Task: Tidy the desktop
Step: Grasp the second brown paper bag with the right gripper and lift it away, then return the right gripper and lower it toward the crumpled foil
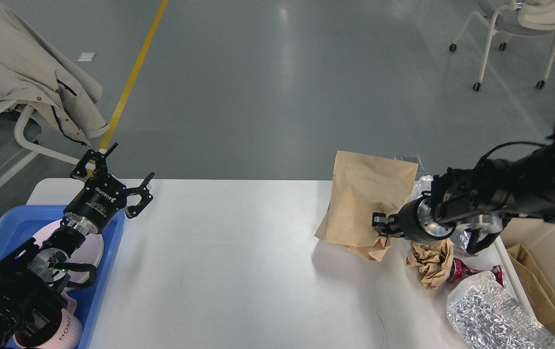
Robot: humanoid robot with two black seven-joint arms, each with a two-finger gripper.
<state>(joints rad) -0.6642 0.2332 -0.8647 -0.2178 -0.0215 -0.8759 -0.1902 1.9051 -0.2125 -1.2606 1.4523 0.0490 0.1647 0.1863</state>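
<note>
At nine o'clock, the blue tray (1, 228) is sitting on the white desktop (229, 271), collecting a plate and a pink mug (67, 329), presumably sorted dishes. Above it the left gripper (118, 180) is hovering with jaws spread wide, empty. Toward three o'clock, the right gripper (380, 224) is pinching a brown paper bag (364, 198) by its lower edge, lifting it, probably for disposal. Crumpled brown paper (430, 259) and foil wrap (495, 320) are lying at four o'clock.
</note>
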